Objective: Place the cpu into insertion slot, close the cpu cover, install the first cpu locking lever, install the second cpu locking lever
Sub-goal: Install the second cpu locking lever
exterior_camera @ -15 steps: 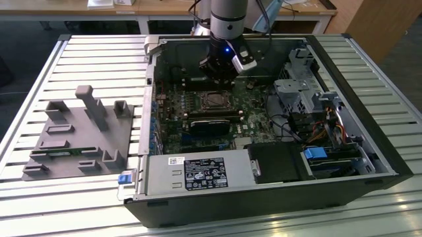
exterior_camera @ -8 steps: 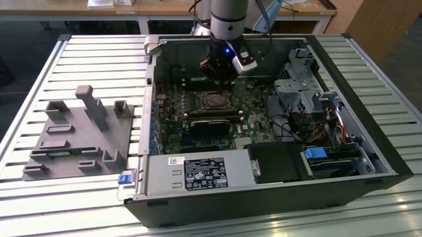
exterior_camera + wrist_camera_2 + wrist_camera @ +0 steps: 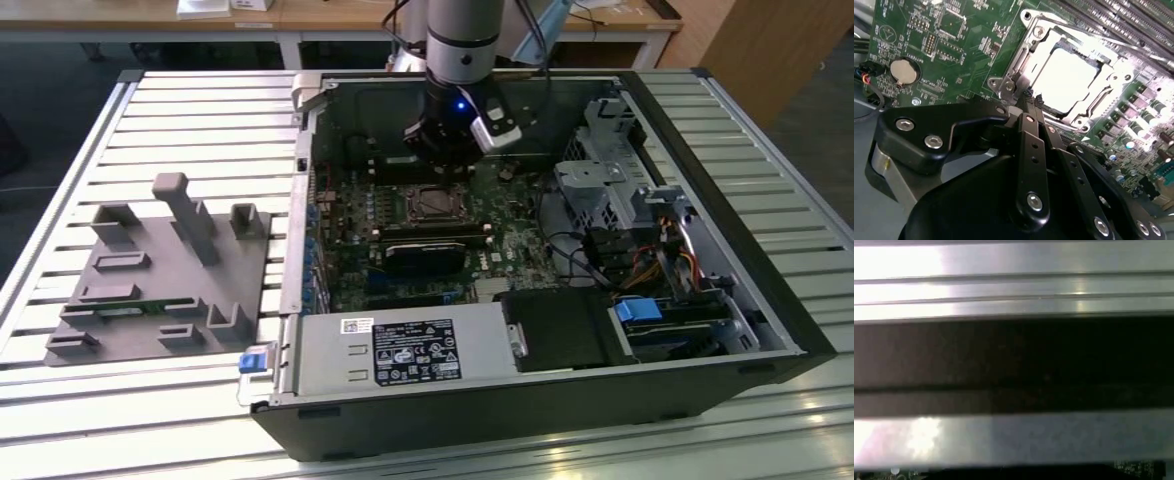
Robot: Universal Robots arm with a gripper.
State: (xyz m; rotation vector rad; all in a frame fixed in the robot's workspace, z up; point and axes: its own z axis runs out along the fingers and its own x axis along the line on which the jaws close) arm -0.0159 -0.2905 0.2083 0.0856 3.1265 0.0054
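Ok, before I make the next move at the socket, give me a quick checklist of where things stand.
1. cpu in the insertion slot: ok, its pale face lies flat inside the frame in the second wrist view.
2. cpu cover down over the chip: ok, it looks flat around the chip's edges.
3. gripper placed at the socket: ok, its tips sit at the cover's near corner.
4. Gripper state: ok, shut, fingers together.
5. Locking levers latched: cannot tell, the gripper hides that corner.
6. Clearance to the motherboard: cannot tell.
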